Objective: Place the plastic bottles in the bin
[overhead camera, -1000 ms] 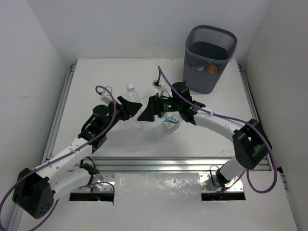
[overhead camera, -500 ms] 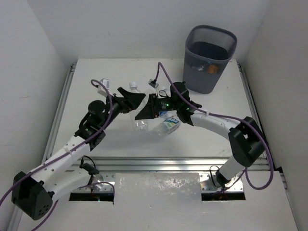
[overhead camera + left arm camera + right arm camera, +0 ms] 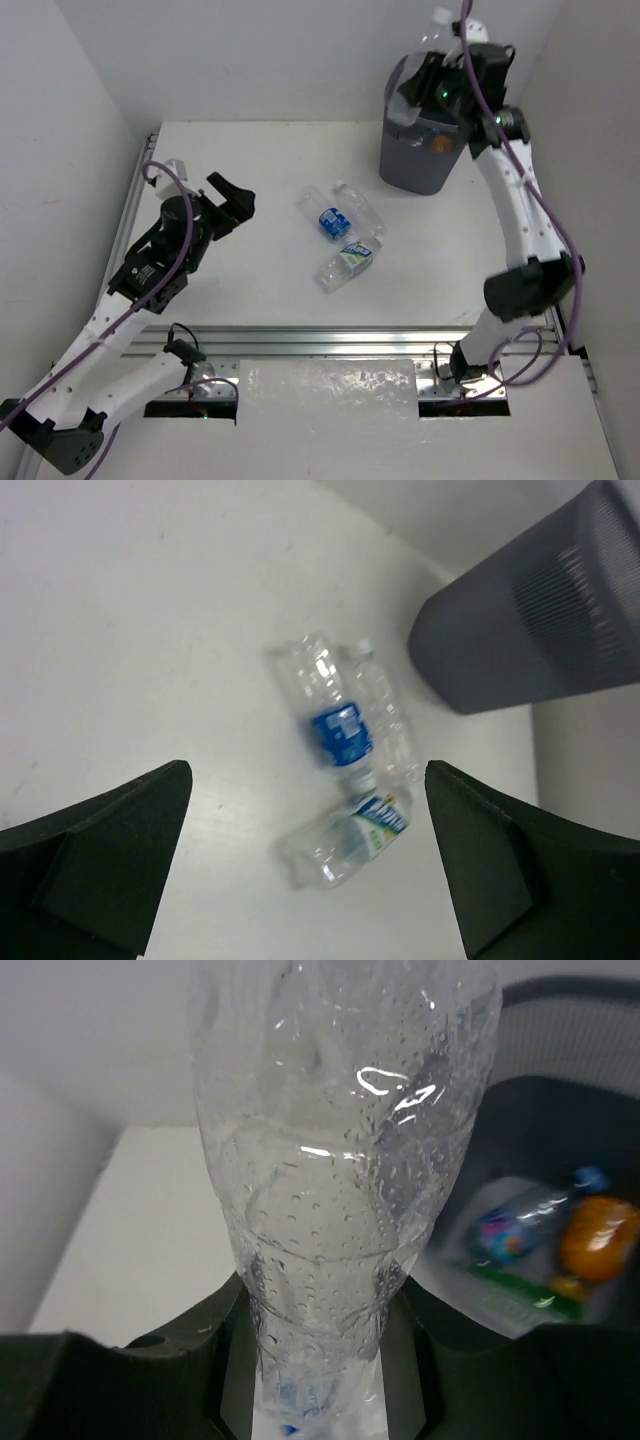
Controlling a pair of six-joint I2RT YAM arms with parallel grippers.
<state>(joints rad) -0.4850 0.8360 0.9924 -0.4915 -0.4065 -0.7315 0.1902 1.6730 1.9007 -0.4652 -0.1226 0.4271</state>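
My right gripper (image 3: 428, 90) hangs high over the bin (image 3: 420, 160), shut on a clear plastic bottle (image 3: 340, 1160) that stands upright between its jaws (image 3: 320, 1305). Inside the bin (image 3: 600, 1080) lie an orange bottle (image 3: 600, 1235) and one with a blue cap (image 3: 520, 1228). On the table lie three more bottles: a blue-labelled one (image 3: 326, 215), a bare clear one (image 3: 362, 208) beside it, and a green-white labelled one (image 3: 343, 266). My left gripper (image 3: 236, 202) is open and holds nothing, well left of them. Its wrist view shows the same three bottles (image 3: 338, 725) (image 3: 388, 715) (image 3: 350, 842) ahead of it.
White walls close in the table on the left, back and right. The bin (image 3: 540, 620) stands in the far right corner. An aluminium rail (image 3: 330, 340) runs along the near edge by the arm bases.
The left gripper opened, let go of the clear bottle and drew back left. The right gripper closed on that bottle and carried it from mid-table up over the bin.
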